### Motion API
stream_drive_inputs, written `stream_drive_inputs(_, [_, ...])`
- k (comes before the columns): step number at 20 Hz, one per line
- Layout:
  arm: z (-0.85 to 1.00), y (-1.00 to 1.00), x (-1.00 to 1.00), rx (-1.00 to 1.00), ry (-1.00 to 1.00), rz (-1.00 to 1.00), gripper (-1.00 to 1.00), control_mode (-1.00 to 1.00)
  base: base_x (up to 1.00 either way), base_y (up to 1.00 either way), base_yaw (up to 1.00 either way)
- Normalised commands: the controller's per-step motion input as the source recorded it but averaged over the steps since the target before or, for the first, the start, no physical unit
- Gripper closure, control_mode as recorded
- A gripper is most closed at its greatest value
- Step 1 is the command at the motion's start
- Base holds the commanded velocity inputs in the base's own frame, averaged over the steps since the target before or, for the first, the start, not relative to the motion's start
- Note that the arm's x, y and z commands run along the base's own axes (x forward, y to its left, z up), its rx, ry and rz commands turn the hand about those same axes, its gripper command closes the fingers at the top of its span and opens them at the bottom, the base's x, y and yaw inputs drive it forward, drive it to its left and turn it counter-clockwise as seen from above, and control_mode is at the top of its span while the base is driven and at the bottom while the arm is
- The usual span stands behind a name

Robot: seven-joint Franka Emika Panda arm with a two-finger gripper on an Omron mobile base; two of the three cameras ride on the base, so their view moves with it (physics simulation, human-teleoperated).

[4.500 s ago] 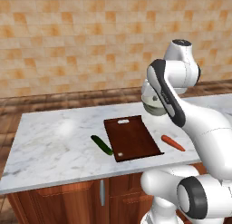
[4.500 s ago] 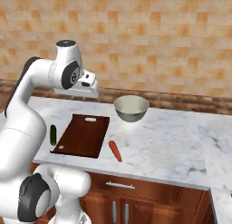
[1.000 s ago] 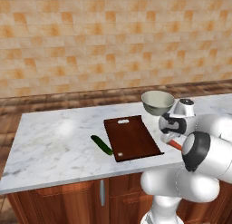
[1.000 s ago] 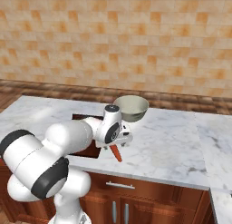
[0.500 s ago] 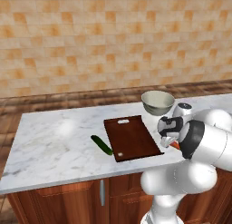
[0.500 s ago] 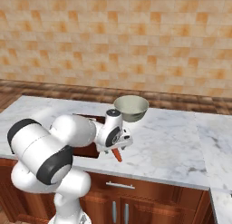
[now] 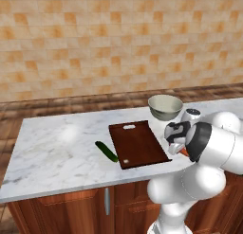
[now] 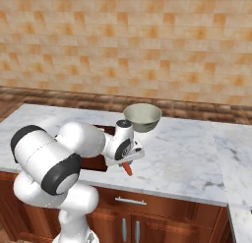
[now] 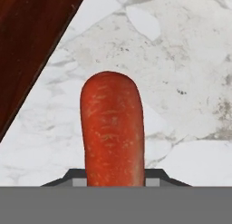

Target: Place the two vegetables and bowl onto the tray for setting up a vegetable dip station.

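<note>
Hand view: slender orange carrot (image 9: pixel 112 128), matt and finely flecked, lying on the white marble bench (image 9: pixel 181 60) near its front edge, just beside the flat reddish-brown tray (image 9: pixel 27 41). Claw (image 9: pixel 115 175) straddles its middle, fingers partly closed; grip not confirmed. Judged light, stiff, slightly slippery; best held mid-length. Slim dark green cucumber (image 7: pixel 107 151) lies off the tray's opposite long edge; pale grey-green bowl (image 8: pixel 142 117) stands toward the back edge.
</note>
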Motion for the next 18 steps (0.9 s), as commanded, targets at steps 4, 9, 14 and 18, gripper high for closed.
stream_drive_inputs(4, [0.17,0.00,-0.03,0.00,0.00,0.03,1.00,-1.00,0.00,0.00,0.00])
stream_drive_inputs(9, [0.58,0.00,-0.15,0.00,-0.04,0.05,1.00,-1.00,0.00,0.00,0.00])
stream_drive_inputs(14, [0.57,0.29,-0.11,-0.03,-0.02,0.06,1.00,-1.00,0.00,0.00,0.00])
stream_drive_inputs(18, [0.51,0.76,-0.27,-0.08,-0.06,0.11,1.00,-1.00,0.00,0.00,0.00])
